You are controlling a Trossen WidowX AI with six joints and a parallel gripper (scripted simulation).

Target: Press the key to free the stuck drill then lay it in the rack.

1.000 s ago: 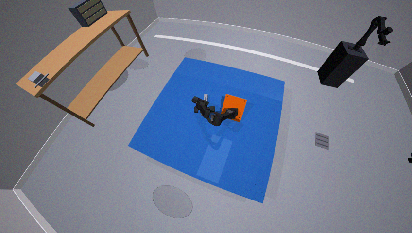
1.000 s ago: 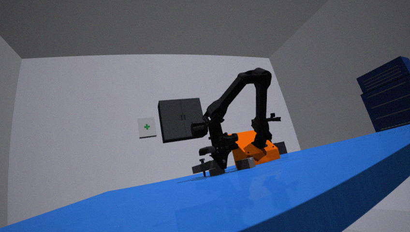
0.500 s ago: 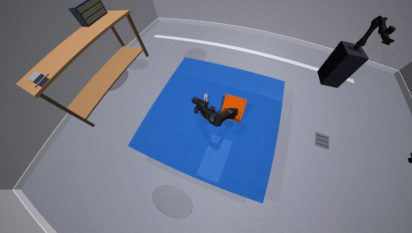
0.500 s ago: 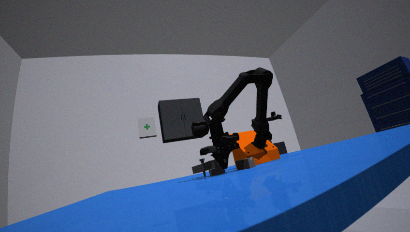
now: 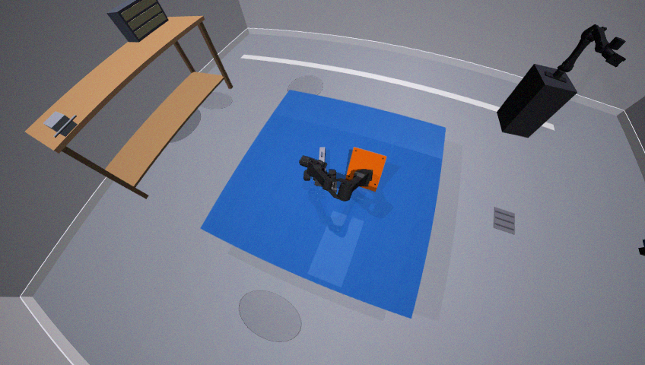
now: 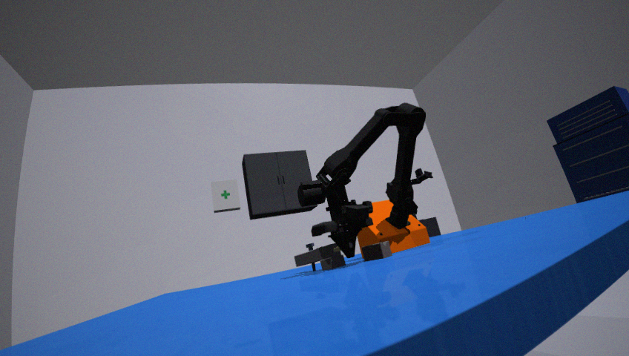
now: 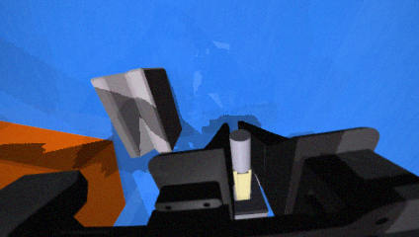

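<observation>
My pincer [image 5: 334,182] [image 6: 349,254] [image 7: 232,126] is pinching the drill [image 7: 240,150]: grey shank between the fingers, pale yellow section below it, over a dark-topped block [image 7: 251,206]. Can't tell if the tip is clear of the block.

Arm [image 5: 344,187] [image 6: 401,116] pose: upper link near upright off the orange base [image 5: 365,158] [image 6: 381,211] [image 7: 99,197], elbow high, forearm sloping down left in exterior view, wrist bent, fingers pointing down, tips low over the blue surface [image 5: 271,203] [image 6: 265,308] [image 7: 296,49].

Grooved grey rack [image 6: 377,250] [image 7: 135,111] sits right of my fingertips in exterior view, left in wrist view, close to the orange base. Drill is not in it. Flat grey bar [image 5: 322,151] [image 6: 308,256] with an upright pin is left of the fingers in exterior view; can't tell how far the key is pressed.
</observation>
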